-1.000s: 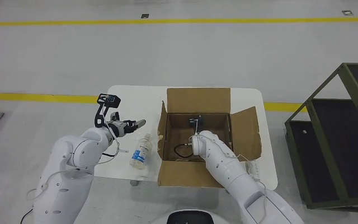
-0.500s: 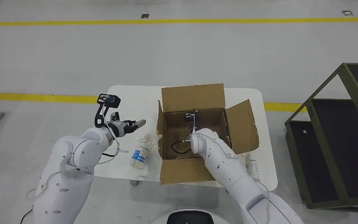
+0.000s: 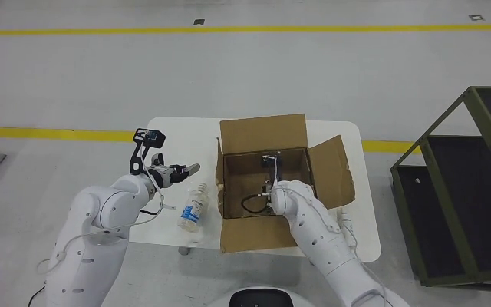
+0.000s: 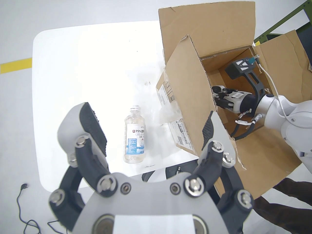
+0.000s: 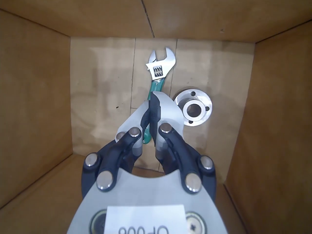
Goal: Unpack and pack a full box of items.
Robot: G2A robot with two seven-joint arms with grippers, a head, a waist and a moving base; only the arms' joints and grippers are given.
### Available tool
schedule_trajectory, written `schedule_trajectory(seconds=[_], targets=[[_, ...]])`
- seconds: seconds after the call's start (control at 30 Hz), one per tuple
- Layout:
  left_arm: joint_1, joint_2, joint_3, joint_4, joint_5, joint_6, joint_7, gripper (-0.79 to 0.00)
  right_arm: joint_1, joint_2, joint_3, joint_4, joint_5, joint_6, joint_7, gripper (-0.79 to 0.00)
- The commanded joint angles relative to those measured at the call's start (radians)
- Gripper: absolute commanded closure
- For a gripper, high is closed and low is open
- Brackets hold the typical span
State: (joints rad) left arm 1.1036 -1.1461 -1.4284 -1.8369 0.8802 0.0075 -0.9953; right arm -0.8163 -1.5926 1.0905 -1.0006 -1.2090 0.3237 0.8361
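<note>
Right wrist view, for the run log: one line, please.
right gripper: shut above green-handled steel wrench, inside cardboard box | left gripper: open

I see brown cardboard box (image 3: 265, 134), flaps open | green-handled silver adjustable wrench (image 5: 159, 68) inside box | round steel flange (image 5: 193, 110) flat on box floor, just beside wrench | clear plastic bottle (image 3: 193, 209) lying outside box

Open box (image 3: 265, 134), arm (image 3: 307, 222) inside, bottle (image 3: 193, 209) lying beside it
</note>
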Motion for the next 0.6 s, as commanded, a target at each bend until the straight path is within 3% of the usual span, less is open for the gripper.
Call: schedule_trajectory(seconds=[0.0,0.13,0.27,0.57], targets=[[0.0,0.0,0.0,0.0,0.0,0.0,0.0,-0.785,0.024,-0.002,0.002,-0.002,0.003,0.019,0.057,0.0],[0.0,0.0,0.0,0.0,0.0,0.0,0.0,-0.785,0.113,-0.009,-0.017,0.042,-0.019,0.033,0.215,0.0],[0.0,0.0,0.0,0.0,0.0,0.0,0.0,-0.785,0.205,-0.022,-0.065,0.115,-0.054,-0.019,0.324,0.0],[0.0,0.0,0.0,0.0,0.0,0.0,0.0,-0.785,0.215,-0.024,-0.072,0.124,-0.053,-0.032,0.332,0.0]])
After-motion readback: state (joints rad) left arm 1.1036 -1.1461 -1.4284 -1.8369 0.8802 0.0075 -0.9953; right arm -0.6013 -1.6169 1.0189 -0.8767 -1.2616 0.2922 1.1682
